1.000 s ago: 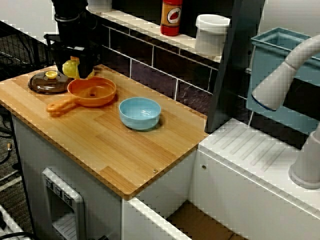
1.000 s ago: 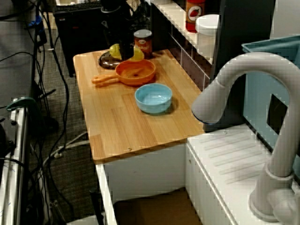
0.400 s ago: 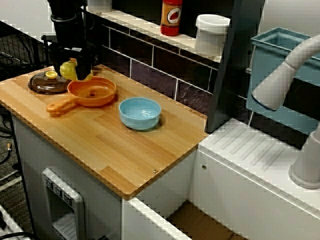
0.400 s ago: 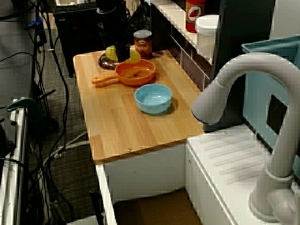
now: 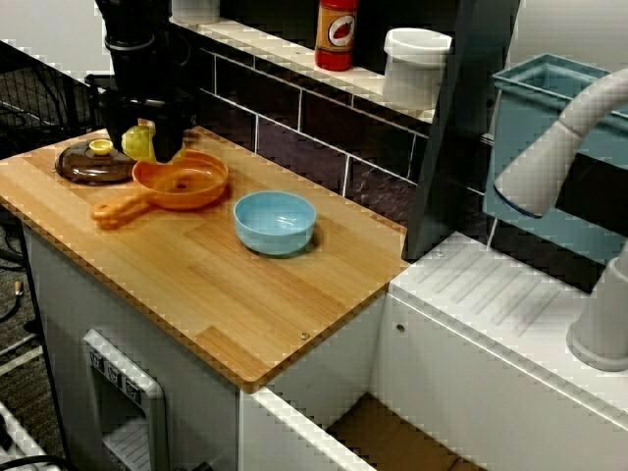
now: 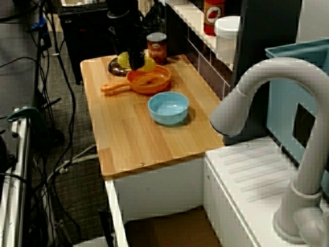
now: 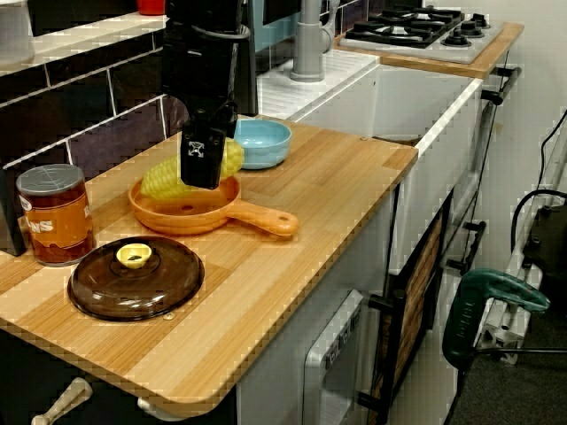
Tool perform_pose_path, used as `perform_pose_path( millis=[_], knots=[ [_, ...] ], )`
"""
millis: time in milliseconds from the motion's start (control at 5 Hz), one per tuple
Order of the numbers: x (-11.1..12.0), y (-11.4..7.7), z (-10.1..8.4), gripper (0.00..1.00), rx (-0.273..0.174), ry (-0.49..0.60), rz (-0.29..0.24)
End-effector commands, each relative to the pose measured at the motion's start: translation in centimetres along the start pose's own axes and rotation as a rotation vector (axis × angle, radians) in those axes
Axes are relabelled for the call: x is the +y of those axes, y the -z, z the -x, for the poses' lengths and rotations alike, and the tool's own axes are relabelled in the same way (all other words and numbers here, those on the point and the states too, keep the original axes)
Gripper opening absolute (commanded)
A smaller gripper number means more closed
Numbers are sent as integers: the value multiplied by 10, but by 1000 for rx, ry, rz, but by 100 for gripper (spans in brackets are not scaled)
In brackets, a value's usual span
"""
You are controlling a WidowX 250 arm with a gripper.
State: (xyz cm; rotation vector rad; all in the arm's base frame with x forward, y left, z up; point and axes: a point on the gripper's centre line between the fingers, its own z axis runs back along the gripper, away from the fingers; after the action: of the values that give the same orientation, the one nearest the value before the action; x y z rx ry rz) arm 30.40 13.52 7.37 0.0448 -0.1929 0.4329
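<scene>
My black gripper [image 7: 205,170] is shut on a yellow corn cob [image 7: 164,183], which it holds sideways just over the back rim of the orange pan [image 7: 190,211]. In the view from the front of the counter the gripper [image 5: 147,132] hides only the middle of the corn [image 5: 137,143], with the pan [image 5: 182,180] right below. In the view from the sink side the corn's [image 6: 148,64] ends stick out on both sides of the gripper [image 6: 135,60]. Whether the corn touches the pan's [image 6: 149,80] rim I cannot tell.
A brown lid with a yellow knob [image 7: 135,277] lies left of the pan, and a can [image 7: 55,215] stands by the tiled wall. A blue bowl [image 5: 275,222] sits right of the pan. A shelf with a red bottle [image 5: 337,34] runs behind; the sink's faucet [image 5: 554,147] is far right.
The gripper with the corn has shifted slightly, and still sits over the pan's back rim. Pan, bowl and lid have not moved.
</scene>
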Motion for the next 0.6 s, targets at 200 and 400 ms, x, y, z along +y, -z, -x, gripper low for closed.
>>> perform_pose_path(
  millis=[200,400],
  knots=[
    [-6,-4,0,100,-17,14,-20],
    [-8,-6,3,100,-16,20,-14]
  ],
)
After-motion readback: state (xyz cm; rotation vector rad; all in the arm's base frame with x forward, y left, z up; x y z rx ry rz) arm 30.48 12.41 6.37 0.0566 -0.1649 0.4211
